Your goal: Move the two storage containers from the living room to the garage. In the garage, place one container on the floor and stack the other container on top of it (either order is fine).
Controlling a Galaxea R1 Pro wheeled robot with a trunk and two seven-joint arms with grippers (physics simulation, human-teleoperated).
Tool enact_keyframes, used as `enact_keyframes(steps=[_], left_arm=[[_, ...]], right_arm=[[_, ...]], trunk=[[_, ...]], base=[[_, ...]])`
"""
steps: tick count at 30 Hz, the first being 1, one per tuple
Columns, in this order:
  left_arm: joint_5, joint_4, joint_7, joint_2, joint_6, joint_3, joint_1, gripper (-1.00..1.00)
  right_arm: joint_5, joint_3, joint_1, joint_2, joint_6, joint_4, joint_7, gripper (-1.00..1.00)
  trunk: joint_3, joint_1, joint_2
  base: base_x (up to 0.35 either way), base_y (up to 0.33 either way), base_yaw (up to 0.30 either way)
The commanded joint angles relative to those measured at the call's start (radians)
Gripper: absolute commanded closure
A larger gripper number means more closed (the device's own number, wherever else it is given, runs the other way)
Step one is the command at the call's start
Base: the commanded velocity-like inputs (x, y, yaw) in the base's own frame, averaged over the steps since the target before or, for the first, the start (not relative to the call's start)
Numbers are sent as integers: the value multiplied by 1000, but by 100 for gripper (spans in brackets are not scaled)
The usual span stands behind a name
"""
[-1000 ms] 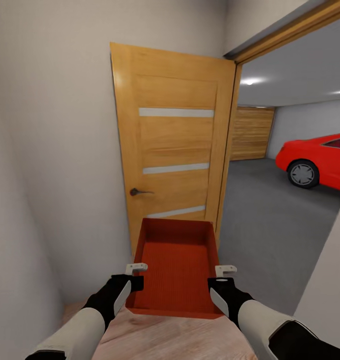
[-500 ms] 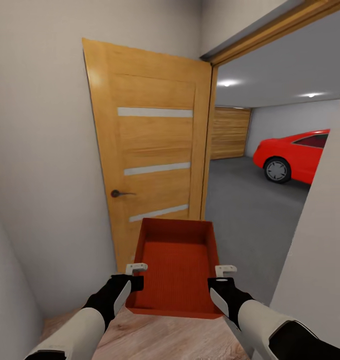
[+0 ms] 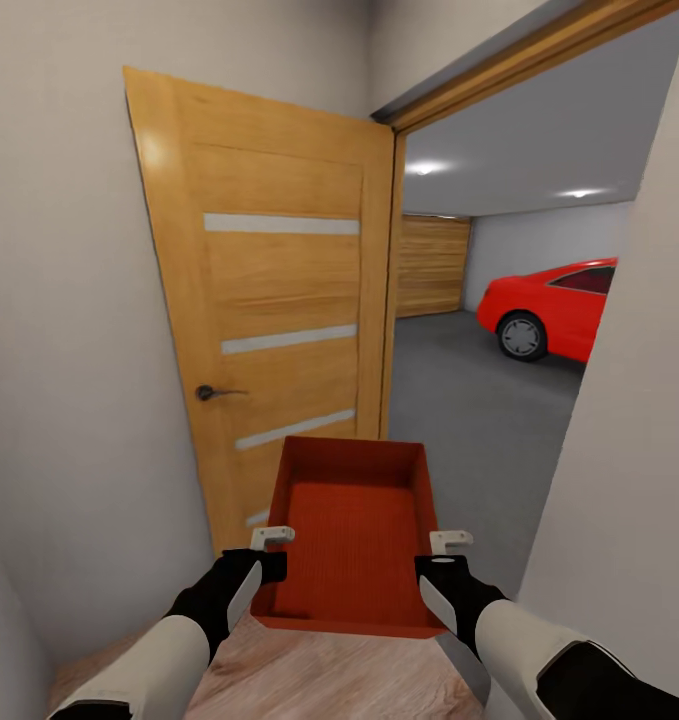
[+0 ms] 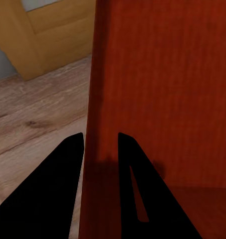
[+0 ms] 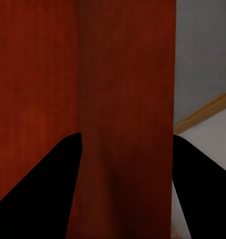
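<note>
Storage container (image 3: 351,530) carried at chest ht betw. both arms, facing open door (image 3: 269,320) to garage; left gripper (image 3: 270,551) and right gripper (image 3: 447,553) each pinch a long side wall; judged light, rigid, slick-walled; wrist views confirm wall betw. fingers (image 4: 58,189), head view doesn't.

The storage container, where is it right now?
In the head view the storage container is held low and centre between the left tool and right tool, before the open wooden door.

Arms white w/ black wrists — left gripper (image 3: 270,549), right gripper (image 3: 449,552) grey-tipped.
</note>
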State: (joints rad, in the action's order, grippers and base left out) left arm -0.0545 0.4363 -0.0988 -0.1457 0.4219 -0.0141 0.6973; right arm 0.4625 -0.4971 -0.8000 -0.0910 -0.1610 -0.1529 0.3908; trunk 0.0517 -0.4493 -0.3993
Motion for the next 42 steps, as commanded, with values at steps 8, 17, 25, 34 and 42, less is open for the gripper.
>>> enact_keyframes(steps=[8,17,25,34,42], left_arm=[[-7,-1,-9,-2,5,8,-1,100],[-7,-1,-9,-2,5,8,-1,100],[-7,-1,-9,-2,5,8,-1,100],[-7,-1,-8,-2,5,8,-1,100],[-7,-1,-9,-2,5,8,-1,100]], right_arm=[[-13,5,-1,-1,-9,-17,8,100],[-13,5,-1,-1,-9,-17,8,100],[-13,5,-1,-1,-9,-17,8,100],[-13,5,-1,-1,-9,-17,8,100],[-13,5,-1,-1,-9,-17,8,100]], trunk=[[0,-1,-1],[0,-1,-1],[0,-1,-1],[0,-1,-1],[0,-1,-1]], base=[[195,250,-61],[64,61,-239],[1,1,-243],[58,49,-196],[236,214,-28]])
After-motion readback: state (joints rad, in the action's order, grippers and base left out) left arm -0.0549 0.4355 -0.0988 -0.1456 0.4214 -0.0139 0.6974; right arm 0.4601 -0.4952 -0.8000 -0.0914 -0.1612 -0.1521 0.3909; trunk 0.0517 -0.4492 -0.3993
